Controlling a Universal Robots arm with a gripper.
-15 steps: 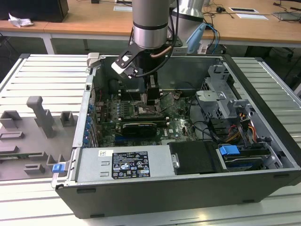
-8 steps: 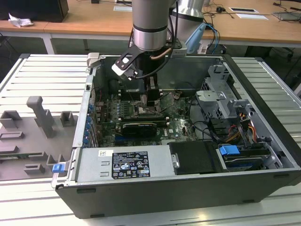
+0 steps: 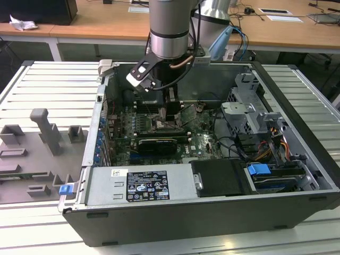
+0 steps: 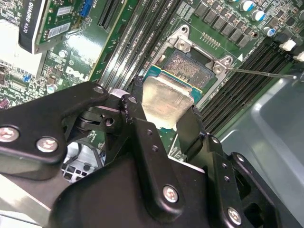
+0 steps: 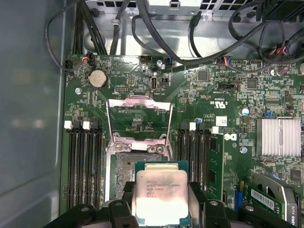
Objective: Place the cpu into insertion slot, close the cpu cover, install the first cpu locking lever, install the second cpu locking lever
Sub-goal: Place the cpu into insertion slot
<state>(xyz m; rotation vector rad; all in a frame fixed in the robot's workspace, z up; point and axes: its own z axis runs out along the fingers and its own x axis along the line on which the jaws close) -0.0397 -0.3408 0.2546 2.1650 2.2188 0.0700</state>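
Observation:
The cpu (image 5: 159, 194), a pale silvery square chip, is held between my gripper's (image 5: 160, 202) black fingers (image 5: 197, 192), which are shut on its two opposite edges. It hangs just above the insertion slot (image 5: 124, 173), offset to one side so part of the dark socket bed shows. In the second wrist view the cpu (image 4: 164, 102) sits tilted over the insertion slot (image 4: 187, 66), inside my gripper (image 4: 164, 114). The cpu cover (image 5: 139, 102), a thin metal frame, stands swung open beyond the socket. In the exterior view my gripper (image 3: 171, 114) is low inside the open case.
Black memory slots (image 5: 80, 161) flank the socket on both sides. A finned heatsink (image 5: 278, 137) and an expansion card (image 3: 156, 144) lie nearby. Black cables (image 5: 190, 42) run along the case wall. A drive cage (image 3: 249, 106) and a grey fixture (image 3: 45, 133) stand to the sides.

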